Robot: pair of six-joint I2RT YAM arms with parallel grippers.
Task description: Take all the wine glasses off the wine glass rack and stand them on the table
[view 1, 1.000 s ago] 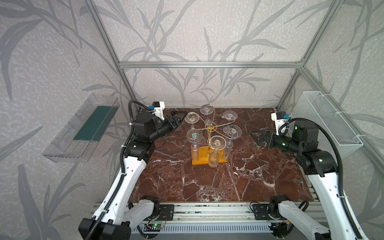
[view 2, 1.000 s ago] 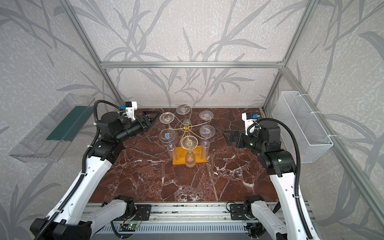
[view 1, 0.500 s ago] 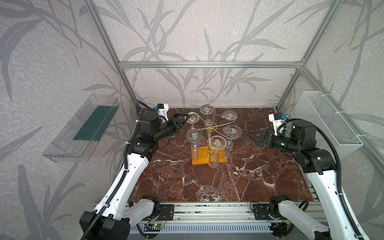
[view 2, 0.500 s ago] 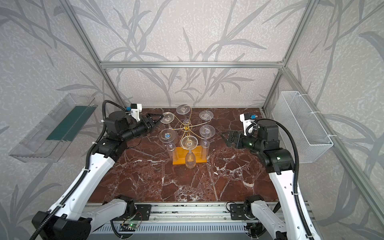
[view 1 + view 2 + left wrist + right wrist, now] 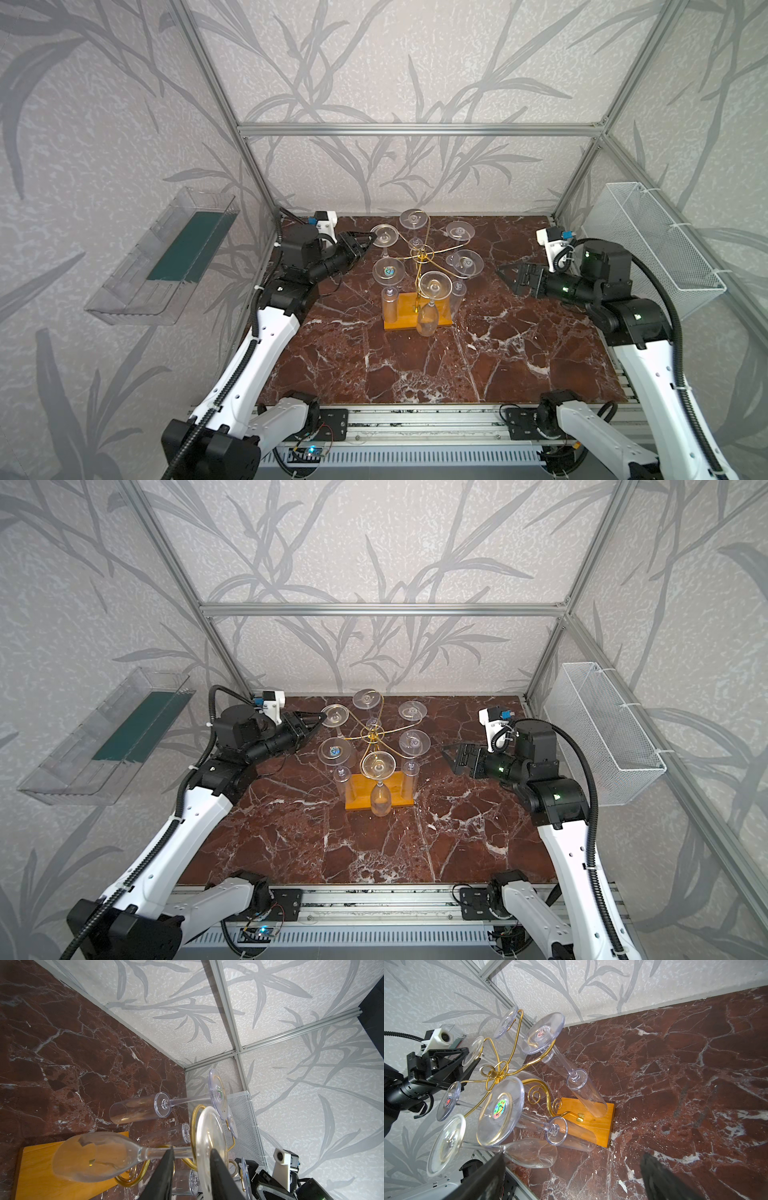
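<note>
Reaching in from the left, the left gripper (image 5: 367,242) has come up to the rack's (image 5: 405,318) back-left arm, and its jaws have narrowed. They now straddle the round foot of the wine glass (image 5: 384,236) hanging there upside down: one finger (image 5: 164,1172) is beside the stem and the other is past the foot, with a gap still showing, so I judge there is no firm pinch yet. The right gripper (image 5: 508,279) waits well apart on the far side, jaws spread wide and empty. The approach looks done and the grasp half made. Sliding the foot out of the wire curl and carrying the glass clear remain, and all six glasses still hang on the rack.
</note>
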